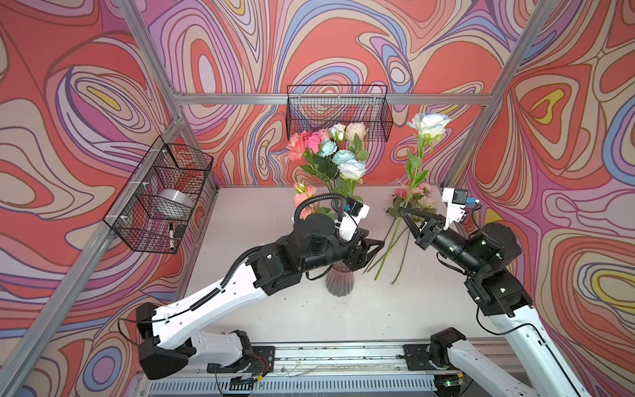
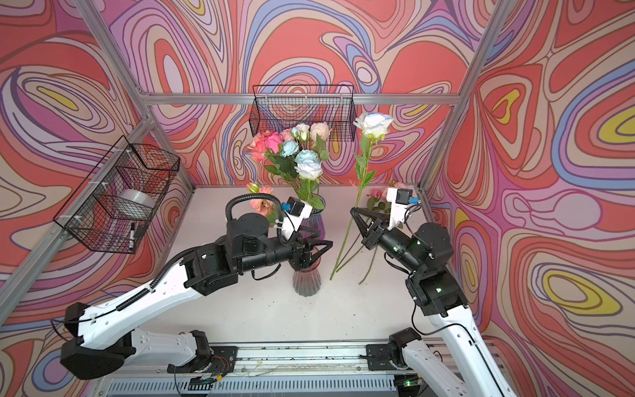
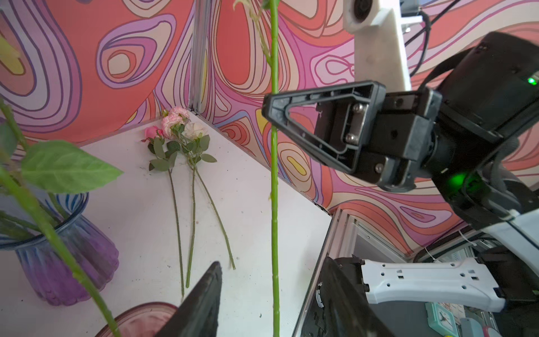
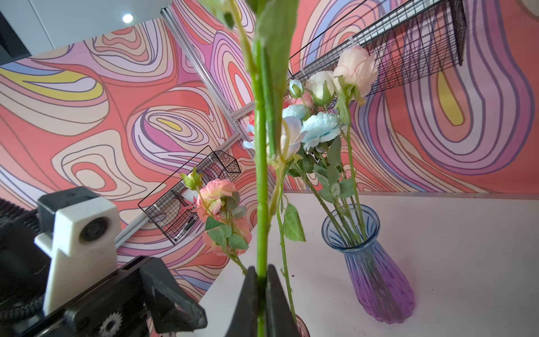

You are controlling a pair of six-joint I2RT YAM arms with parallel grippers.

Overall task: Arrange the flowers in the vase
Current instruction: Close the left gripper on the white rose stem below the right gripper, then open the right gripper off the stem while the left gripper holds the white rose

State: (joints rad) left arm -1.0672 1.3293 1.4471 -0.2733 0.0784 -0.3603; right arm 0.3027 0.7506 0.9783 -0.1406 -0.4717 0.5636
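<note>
the right wrist view shows the right hand (image 4: 262, 270) clenched on the white rose (image 4: 260, 175), its stem upright, head above the hand; the left wrist view shows this stem between the parted fingers of the left hand (image 3: 273, 261).

Looking steeply down from high overhead in both top views onto the same whole tabletop (image 1: 275, 319); from each wrist, low and close, facing one another, sharing the blue-purple vase (image 3: 67, 248).

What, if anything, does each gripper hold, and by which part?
The right gripper is shut on the white rose, pinching its stem about midway along. The left gripper is open and holds nothing.
</note>
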